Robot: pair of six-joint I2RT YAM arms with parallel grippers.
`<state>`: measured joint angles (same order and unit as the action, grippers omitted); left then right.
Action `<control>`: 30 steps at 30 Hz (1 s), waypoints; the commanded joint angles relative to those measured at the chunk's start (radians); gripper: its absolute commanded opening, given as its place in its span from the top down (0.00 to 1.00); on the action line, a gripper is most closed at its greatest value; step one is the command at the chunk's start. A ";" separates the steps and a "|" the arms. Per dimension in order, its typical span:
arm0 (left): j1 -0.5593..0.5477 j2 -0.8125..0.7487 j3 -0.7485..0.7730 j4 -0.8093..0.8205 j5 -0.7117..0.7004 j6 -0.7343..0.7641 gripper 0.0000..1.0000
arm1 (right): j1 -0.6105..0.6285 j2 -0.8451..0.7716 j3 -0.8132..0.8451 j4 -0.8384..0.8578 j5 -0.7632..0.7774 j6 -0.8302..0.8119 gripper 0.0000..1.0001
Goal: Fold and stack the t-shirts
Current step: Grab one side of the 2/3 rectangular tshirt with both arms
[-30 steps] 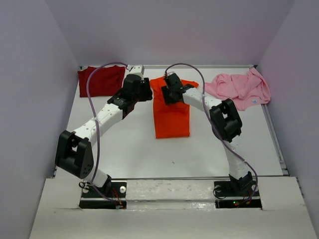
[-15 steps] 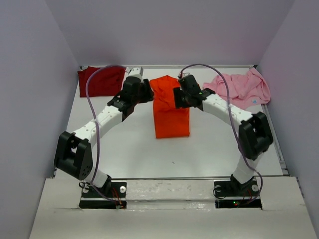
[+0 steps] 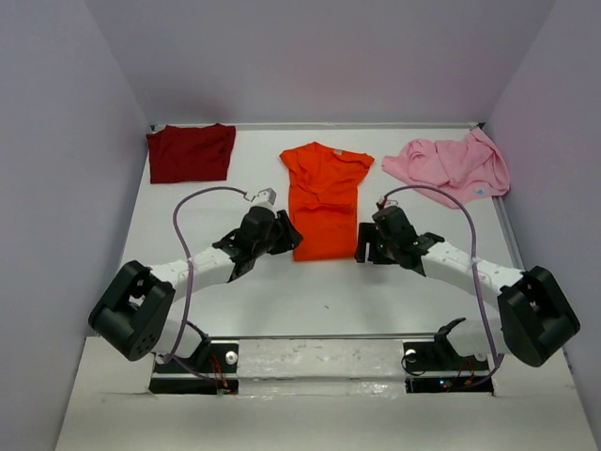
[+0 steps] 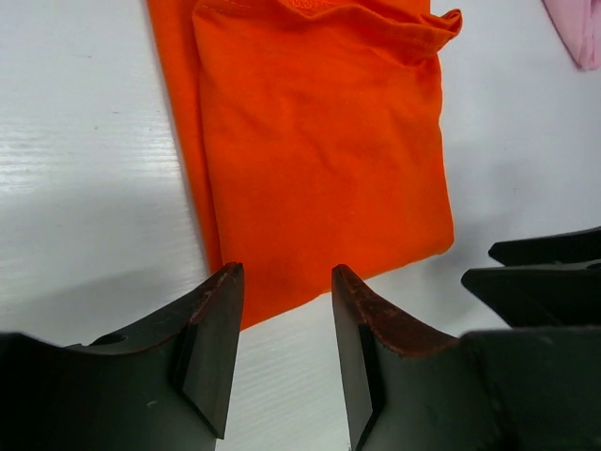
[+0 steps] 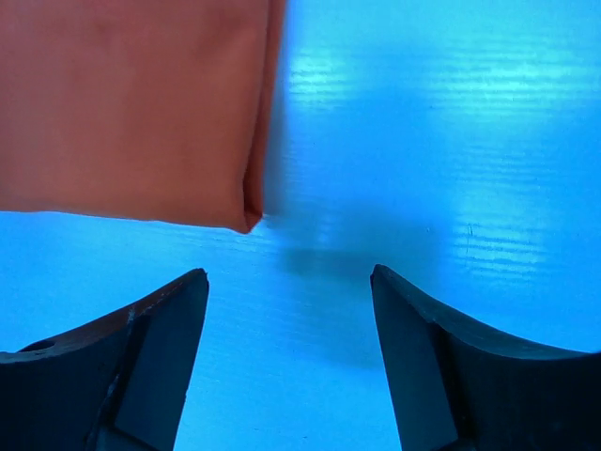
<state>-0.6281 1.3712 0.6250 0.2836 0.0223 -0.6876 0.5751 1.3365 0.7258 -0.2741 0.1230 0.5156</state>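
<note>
The orange t-shirt (image 3: 322, 195) lies flat at mid-table, folded into a long strip with its collar at the far end; it also shows in the left wrist view (image 4: 319, 141) and the right wrist view (image 5: 131, 103). My left gripper (image 3: 295, 244) (image 4: 287, 272) is open just off the near left corner of the hem, nothing between its fingers. Off the near right corner, my right gripper (image 3: 362, 251) (image 5: 288, 274) hangs open and empty over bare table. The maroon t-shirt (image 3: 191, 152) lies folded at the back left. The pink t-shirt (image 3: 453, 164) is crumpled at the back right.
The white table (image 3: 329, 296) is walled by lavender panels on three sides. Both arm bases sit at the near edge. The right gripper's black fingers (image 4: 545, 272) show at the right edge of the left wrist view, beside a pink corner (image 4: 577, 28).
Both arms drew back from the orange shirt's collar end to its near hem. The shirt now lies uncovered, and the right gripper's jaws stand wider.
</note>
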 commanded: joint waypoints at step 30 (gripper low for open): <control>-0.101 0.114 0.009 -0.106 -0.203 -0.016 0.32 | -0.006 0.253 0.053 0.242 -0.006 0.058 0.22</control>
<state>-0.7250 1.4761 0.6533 0.1635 -0.1589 -0.7074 0.5751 1.5497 0.7544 -0.0551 0.1135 0.5793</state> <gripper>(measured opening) 0.680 0.783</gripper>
